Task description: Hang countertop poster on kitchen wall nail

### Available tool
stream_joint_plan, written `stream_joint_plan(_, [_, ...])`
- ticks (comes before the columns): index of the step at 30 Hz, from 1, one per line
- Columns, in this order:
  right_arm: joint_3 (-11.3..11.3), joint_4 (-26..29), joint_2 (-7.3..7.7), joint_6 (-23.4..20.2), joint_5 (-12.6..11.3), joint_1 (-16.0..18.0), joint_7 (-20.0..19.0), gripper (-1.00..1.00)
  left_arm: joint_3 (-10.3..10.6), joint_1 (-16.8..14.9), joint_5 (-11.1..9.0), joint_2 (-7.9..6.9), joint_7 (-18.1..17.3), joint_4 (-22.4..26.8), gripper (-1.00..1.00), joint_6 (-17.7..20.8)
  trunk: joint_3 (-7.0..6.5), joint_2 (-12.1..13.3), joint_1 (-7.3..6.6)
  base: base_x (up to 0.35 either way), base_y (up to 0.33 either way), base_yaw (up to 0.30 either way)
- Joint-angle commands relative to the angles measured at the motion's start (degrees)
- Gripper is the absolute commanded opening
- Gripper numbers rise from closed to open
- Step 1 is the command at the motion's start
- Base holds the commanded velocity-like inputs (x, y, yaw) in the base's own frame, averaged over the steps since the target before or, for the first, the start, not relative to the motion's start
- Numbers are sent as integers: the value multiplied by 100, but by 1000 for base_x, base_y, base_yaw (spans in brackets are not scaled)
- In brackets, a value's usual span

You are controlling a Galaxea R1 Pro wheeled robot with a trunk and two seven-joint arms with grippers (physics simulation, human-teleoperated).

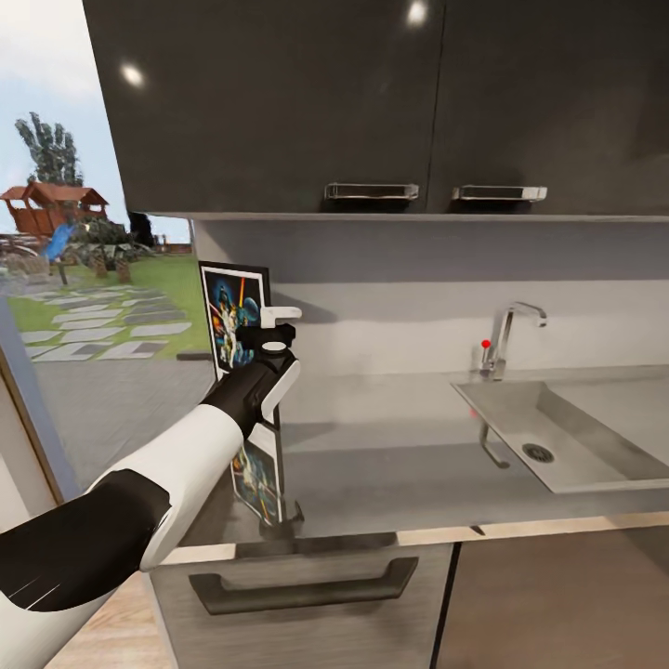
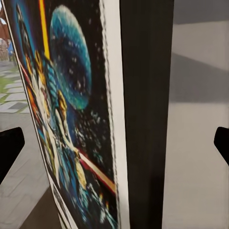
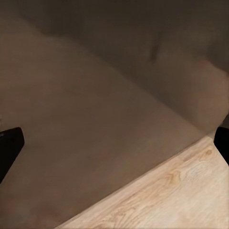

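The poster (image 1: 230, 316) stands upright at the left end of the kitchen countertop (image 1: 390, 451), leaning near the wall corner; its mirror image shows in the glossy slab. My left gripper (image 1: 276, 327) is at the poster's right edge, about mid-height. In the left wrist view the poster (image 2: 71, 124) and its dark frame edge lie between the two black fingertips (image 2: 9, 148), which stand wide apart, so the left gripper (image 2: 114, 145) is open. My right gripper (image 3: 114, 143) is open with nothing in it, over wooden floor beside a dark cabinet face.
An inset steel sink (image 1: 567, 446) with a chrome tap (image 1: 506, 339) lies at the right. Dark upper cabinets (image 1: 372, 102) hang low over the counter. A drawer handle (image 1: 307, 581) sits below the front edge. A large window (image 1: 84, 279) onto a garden is left.
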State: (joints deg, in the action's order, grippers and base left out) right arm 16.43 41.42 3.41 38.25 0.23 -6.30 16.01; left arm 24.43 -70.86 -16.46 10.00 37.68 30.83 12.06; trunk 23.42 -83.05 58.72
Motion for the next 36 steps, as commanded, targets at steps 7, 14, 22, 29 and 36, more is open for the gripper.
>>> stream_joint_plan(7, [-8,7,2,-1,4,-2,25,100,26,-7,-15,0,38,2,100,36,6,-3,1,191,0,0])
stream_joint_plan(14, [-8,7,2,-2,5,-2,25,100,26,-7,-15,0,38,4,100,26,6,-3,1,49,0,0])
stream_joint_plan(22, [-8,7,2,-2,5,-2,25,100,21,-7,-15,0,46,17,-100,8,6,-3,1,4,0,0])
stream_joint_plan(29, [-8,7,2,-2,6,-2,25,100,18,-7,-15,0,47,20,-100,7,6,-3,1,0,0,0])
stream_joint_plan(36, [-8,7,2,-2,8,-2,25,100,18,-7,-15,0,47,38,-100,7,6,-3,1,-110,0,0])
